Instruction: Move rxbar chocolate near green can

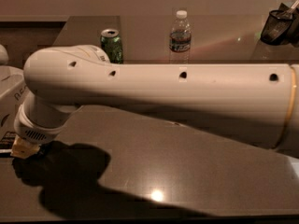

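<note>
The green can (112,45) stands upright at the back left of the dark table (196,171). My white arm (177,90) crosses the whole view from right to left in front of it. My gripper (22,149) hangs below the wrist at the table's left edge, far in front of the can. Only its pale yellowish tip shows. A flat black wrapper with a white patch, the rxbar chocolate (5,141), lies at the left edge right beside the gripper. Most of it is out of view. I cannot tell if it is held.
A clear water bottle (180,35) stands to the right of the can. A black holder with utensils (279,24) sits at the back right corner. A white object with grey lettering (10,94) is at the far left. The arm casts a wide shadow on the table's front.
</note>
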Available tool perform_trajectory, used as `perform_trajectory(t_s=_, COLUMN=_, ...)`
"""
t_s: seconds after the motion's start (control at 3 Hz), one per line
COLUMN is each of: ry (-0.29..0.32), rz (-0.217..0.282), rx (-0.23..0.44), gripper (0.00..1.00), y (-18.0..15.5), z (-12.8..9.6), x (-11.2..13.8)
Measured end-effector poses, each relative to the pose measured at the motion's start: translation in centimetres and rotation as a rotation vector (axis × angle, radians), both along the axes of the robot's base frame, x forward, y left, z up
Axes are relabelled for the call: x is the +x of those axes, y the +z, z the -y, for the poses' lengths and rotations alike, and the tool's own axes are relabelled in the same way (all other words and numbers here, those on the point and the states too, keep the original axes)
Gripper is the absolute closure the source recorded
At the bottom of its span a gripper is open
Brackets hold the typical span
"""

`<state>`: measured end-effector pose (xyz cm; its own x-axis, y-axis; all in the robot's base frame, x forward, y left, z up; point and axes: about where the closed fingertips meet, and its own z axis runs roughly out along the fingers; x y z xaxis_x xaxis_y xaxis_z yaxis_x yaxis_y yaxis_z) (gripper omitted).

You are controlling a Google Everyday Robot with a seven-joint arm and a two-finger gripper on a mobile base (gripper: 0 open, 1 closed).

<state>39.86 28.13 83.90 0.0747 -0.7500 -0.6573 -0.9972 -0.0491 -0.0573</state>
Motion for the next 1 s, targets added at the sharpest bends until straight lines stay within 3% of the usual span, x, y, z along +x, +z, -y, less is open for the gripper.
perform_trajectory(t_s=0.33, ry=-0.017, rz=0.008, rx=0.003, gripper=1.0, y=0.7, z=0.5, x=0.4)
perform_trajectory(t_s=0.67, ry=-0.021, rz=0.01, rx=0.004, gripper=1.0, y=0.8, z=0.6, x=0.5)
perform_trajectory(t_s=1.0, ry=-0.1, rz=0.05, rx=0.008, gripper=1.0, y=2.0, z=3.5, x=3.2)
